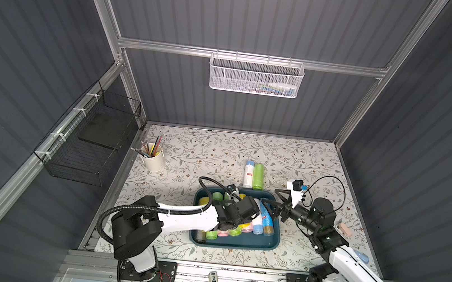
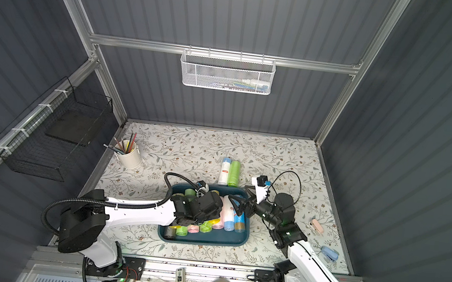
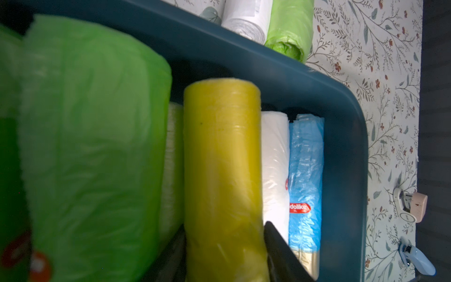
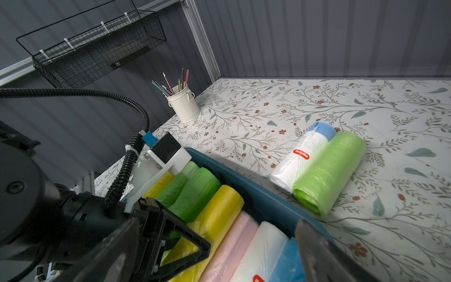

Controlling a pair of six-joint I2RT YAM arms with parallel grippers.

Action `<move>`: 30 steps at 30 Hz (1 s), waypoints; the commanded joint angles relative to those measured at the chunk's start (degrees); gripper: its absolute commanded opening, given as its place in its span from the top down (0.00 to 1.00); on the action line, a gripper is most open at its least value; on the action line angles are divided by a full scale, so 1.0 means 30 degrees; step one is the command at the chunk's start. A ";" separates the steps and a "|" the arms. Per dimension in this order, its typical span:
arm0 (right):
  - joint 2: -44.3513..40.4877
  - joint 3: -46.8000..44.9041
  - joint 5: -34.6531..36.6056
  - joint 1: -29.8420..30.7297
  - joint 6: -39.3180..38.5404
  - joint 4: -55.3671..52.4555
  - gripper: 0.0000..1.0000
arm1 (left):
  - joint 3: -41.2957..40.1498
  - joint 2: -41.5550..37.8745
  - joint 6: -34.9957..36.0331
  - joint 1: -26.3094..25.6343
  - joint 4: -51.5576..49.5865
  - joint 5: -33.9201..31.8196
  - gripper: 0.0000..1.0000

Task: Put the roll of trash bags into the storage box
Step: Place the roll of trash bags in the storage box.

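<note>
The storage box, a shallow dark teal tray, sits mid-table and holds several rolls side by side: green, pink, white, blue and yellow. My left gripper reaches into it from the left and is shut on a yellow roll of trash bags, a black finger pressed against each side. That roll lies higher than the pink roll beside it in the box. My right gripper hovers open over the box's right end, holding nothing. A white roll and a green roll lie on the table just behind the box.
A cream pencil cup stands at the back left. A black wire basket hangs on the left wall, a white mesh basket on the back rail. A pink stapler-like item and a blue one lie at the right.
</note>
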 commanded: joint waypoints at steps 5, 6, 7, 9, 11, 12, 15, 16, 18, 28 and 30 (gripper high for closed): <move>-0.0101 -0.0146 -0.0065 -0.0078 0.0059 0.0320 0.01 | 0.0873 -0.0763 0.1325 -0.0067 -0.2453 -0.1035 0.47; -0.0096 -0.0169 -0.0050 -0.0088 0.0059 0.0313 0.01 | 0.0869 -0.0884 0.1451 -0.0067 -0.2454 -0.1049 0.47; -0.0070 -0.0155 -0.0030 -0.0091 0.0031 0.0292 0.01 | 0.0938 -0.0993 0.1613 -0.0067 -0.2568 -0.1122 0.47; -0.0038 -0.0175 0.0061 -0.0060 0.0030 0.0290 0.01 | 0.1126 -0.1243 0.1806 -0.0067 -0.3008 -0.1267 0.47; -0.0006 -0.0133 0.0204 -0.0051 0.0017 0.0207 0.01 | 0.1364 -0.1582 0.2170 -0.0074 -0.3384 -0.1371 0.47; 0.0024 -0.0117 0.0319 -0.0056 0.0006 0.0131 0.01 | 0.1440 -0.1766 0.2312 -0.0067 -0.3563 -0.1427 0.46; -0.0030 0.0130 0.0841 -0.0098 -0.0107 -0.0512 0.01 | 0.1555 -0.2568 0.3142 -0.0052 -0.3716 -0.1796 0.46; -0.0037 0.0175 0.1083 -0.0066 -0.0171 -0.0693 0.01 | 0.1525 -0.2924 0.3494 -0.0067 -0.3685 -0.2002 0.45; -0.0028 0.0248 0.1657 -0.0077 -0.0275 -0.1068 0.01 | 0.1299 -0.3619 0.4324 -0.0067 -0.3378 -0.2384 0.44; 0.2857 0.2571 0.3959 -0.0076 0.0611 -0.3566 0.01 | 0.2020 -0.6766 1.2887 0.0309 -0.1828 -0.2893 0.07; 0.4352 0.4526 0.4916 -0.0059 0.0666 -0.5766 0.01 | 0.2797 -0.6674 1.4537 0.0786 -0.2254 -0.2531 0.00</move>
